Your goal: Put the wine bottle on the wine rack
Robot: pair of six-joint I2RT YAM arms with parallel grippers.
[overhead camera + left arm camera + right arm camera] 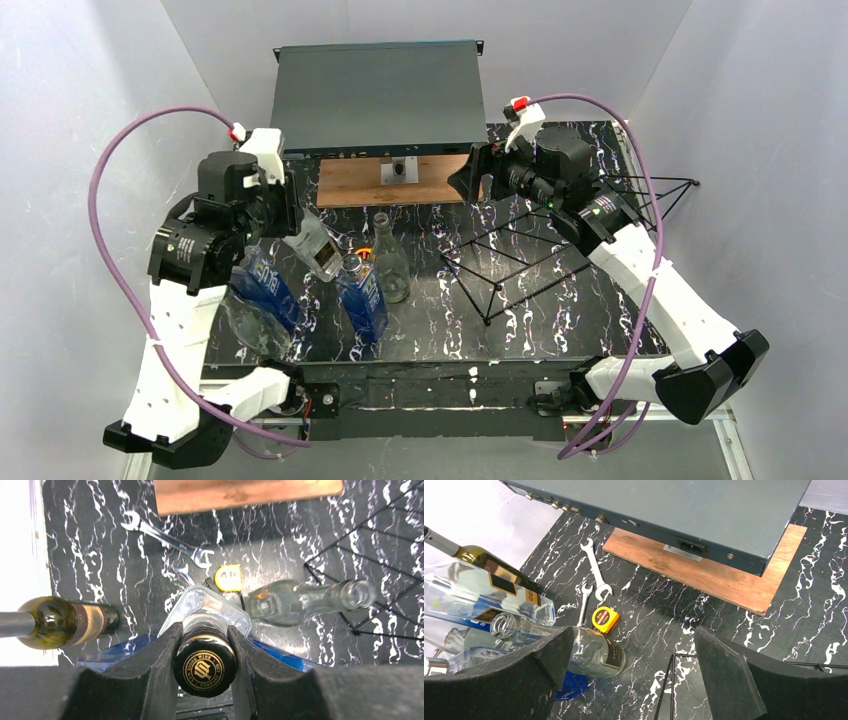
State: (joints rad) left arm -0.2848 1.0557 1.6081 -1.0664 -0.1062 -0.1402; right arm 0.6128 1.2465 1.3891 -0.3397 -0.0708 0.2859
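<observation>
Fingers [150, 660] of left gripper [204, 630] clamped on wine bottle [204, 666] cap, far left among other bottles [388, 262]. Wine rack [530, 255] well off to right, long axis slanting near-left to far-right. Right gripper [633, 635] gaping, empty, way closer to rack.

The arms [175, 330] are white with black joints [225, 185], purple cables [100, 170], black fingers [150, 670].
</observation>
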